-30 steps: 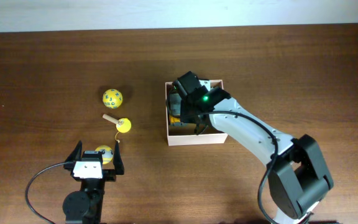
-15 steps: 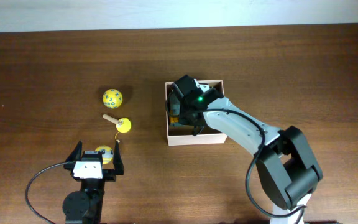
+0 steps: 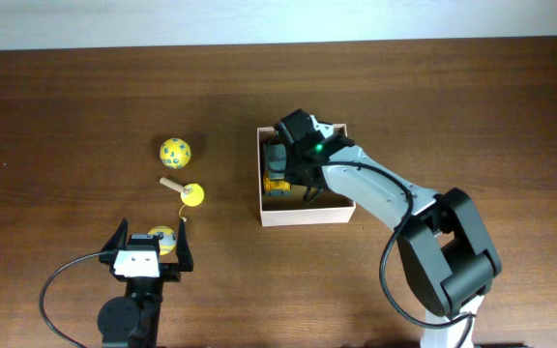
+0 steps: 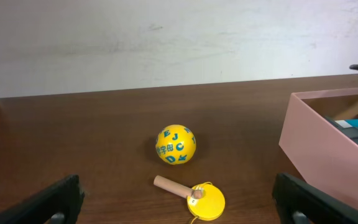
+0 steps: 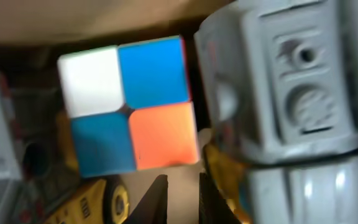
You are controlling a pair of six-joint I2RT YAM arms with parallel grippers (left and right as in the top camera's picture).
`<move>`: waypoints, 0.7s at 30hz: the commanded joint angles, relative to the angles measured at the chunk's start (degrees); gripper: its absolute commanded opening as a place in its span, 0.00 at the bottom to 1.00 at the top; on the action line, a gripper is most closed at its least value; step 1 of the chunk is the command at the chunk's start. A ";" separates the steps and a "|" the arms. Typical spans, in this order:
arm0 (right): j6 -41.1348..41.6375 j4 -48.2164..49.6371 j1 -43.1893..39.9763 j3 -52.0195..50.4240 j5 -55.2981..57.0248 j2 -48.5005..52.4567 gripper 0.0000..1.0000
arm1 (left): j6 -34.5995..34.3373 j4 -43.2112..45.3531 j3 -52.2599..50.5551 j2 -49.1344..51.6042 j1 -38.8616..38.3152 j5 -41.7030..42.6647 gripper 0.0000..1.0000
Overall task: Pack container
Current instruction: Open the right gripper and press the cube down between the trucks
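Observation:
The container (image 3: 303, 215), a shallow box with pale pink walls, stands right of the table's middle and shows at the right edge of the left wrist view (image 4: 328, 155). My right gripper (image 3: 296, 145) reaches down inside it. In the right wrist view that gripper (image 5: 182, 199) is shut to a thin slit with nothing between its fingers. Just ahead of it are a colour cube (image 5: 129, 102), a grey toy robot (image 5: 291, 93) and a yellow toy vehicle (image 5: 92, 199). My left gripper (image 3: 150, 253) stands wide open at the front left, and a yellow ball (image 3: 162, 236) lies by its fingers.
A yellow ball with blue letters (image 3: 175, 152) (image 4: 176, 144) lies left of the container. In front of it is a yellow disc toy with a wooden handle (image 3: 190, 193) (image 4: 205, 200). A pale wall runs behind the table's far edge.
My right gripper has shifted a little inside the container, uncovering the grey and yellow toys at its left side. The left arm has not moved.

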 commanded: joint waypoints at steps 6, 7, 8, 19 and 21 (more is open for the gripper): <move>-3.63 1.88 -0.44 -0.46 2.03 0.48 0.13 | 0.92 -0.04 -0.31 -0.17 0.35 0.46 0.99; -3.63 2.03 -0.42 -0.46 2.03 0.48 0.13 | 0.92 -0.04 -0.31 -0.17 0.35 0.46 0.99; -3.63 2.10 -0.42 -0.46 2.03 0.48 0.13 | 0.92 -0.04 -0.31 -0.17 0.35 0.46 0.99; -6.45 3.69 -0.44 -0.46 2.89 0.48 0.13 | 0.92 -0.04 -0.31 -0.17 0.35 0.44 0.99; -6.43 3.30 -0.42 -0.46 2.89 0.48 0.13 | 0.92 -0.04 -0.31 -0.17 0.35 0.44 0.99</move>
